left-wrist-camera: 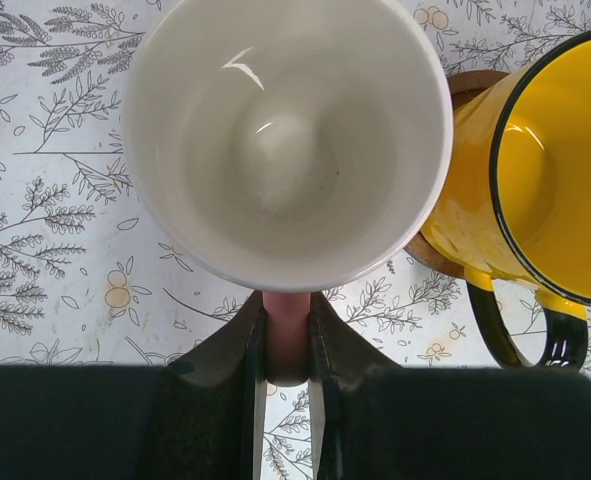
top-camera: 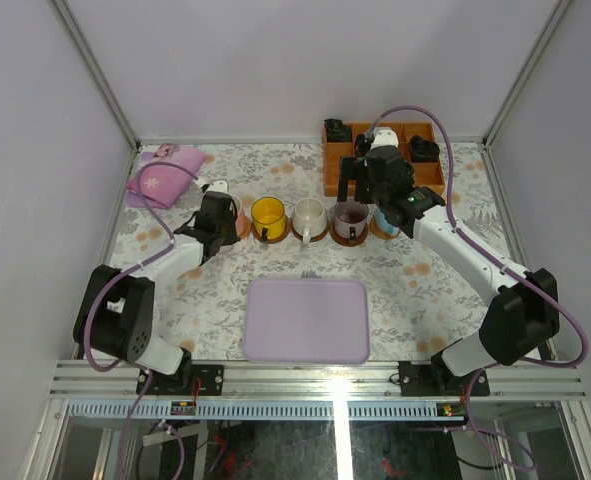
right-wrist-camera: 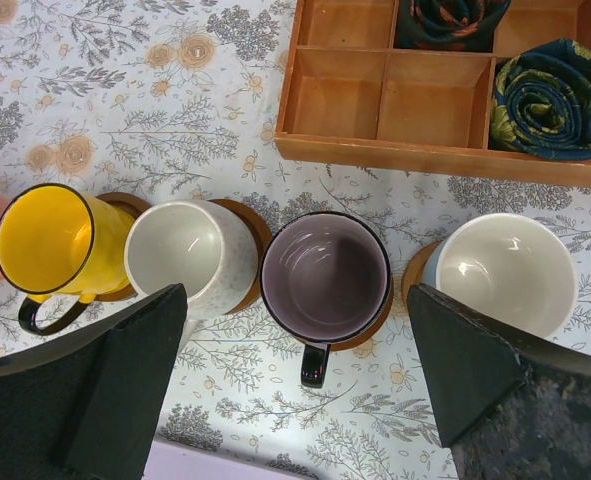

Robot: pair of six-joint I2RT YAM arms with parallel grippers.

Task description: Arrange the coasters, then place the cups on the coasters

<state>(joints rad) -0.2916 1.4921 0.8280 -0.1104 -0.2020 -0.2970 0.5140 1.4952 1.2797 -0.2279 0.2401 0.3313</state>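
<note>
On my feed both arms are white tubes with chunky black joints and bases, left arm (top-camera: 170,262) and right arm (top-camera: 460,250). A lilac cable (top-camera: 412,109) loops off each one. The left claw (left-wrist-camera: 288,345) and right claw (right-wrist-camera: 295,400) are matte black with wedge-shaped fingers (right-wrist-camera: 105,390).

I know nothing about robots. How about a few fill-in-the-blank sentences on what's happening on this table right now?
1. The left gripper is shut on a cup by its ____ handle.
2. The yellow cup stands on a round wooden ____.
3. The right gripper, holding nothing, is wide ____.
Missing words: pink; coaster; open.
</note>
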